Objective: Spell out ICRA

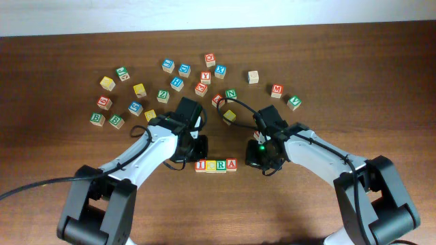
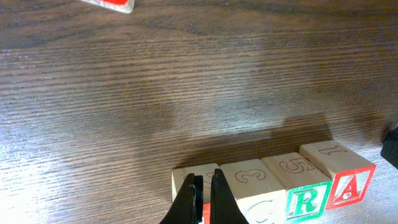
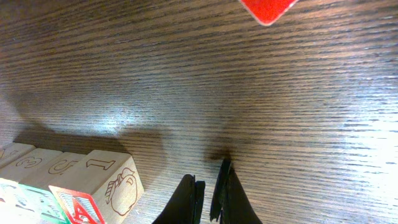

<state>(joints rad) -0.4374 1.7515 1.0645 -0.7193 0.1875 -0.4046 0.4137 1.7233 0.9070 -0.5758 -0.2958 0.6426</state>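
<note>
Four wooden letter blocks stand in a touching row at the table's middle front, reading I [image 1: 200, 165], C [image 1: 210, 165], R [image 1: 221, 165], A [image 1: 231, 164]. My left gripper [image 1: 196, 151] hovers at the row's left end. In the left wrist view its fingers [image 2: 205, 190] are nearly together over the I block [image 2: 183, 179], holding nothing, with C [image 2: 249, 180], R [image 2: 308, 202] and A [image 2: 349, 186] beside it. My right gripper [image 1: 254, 158] is just right of the A block. In the right wrist view its fingers [image 3: 210, 190] are close together and empty, apart from the A block [image 3: 102, 180].
Many loose letter blocks lie scattered across the back of the table, from a green one [image 1: 97, 120] at the left to another green one [image 1: 293, 103] at the right. A yellow block [image 1: 229, 116] and a red one [image 1: 218, 100] lie closest behind the arms. A red block [image 3: 267, 7] shows in the right wrist view.
</note>
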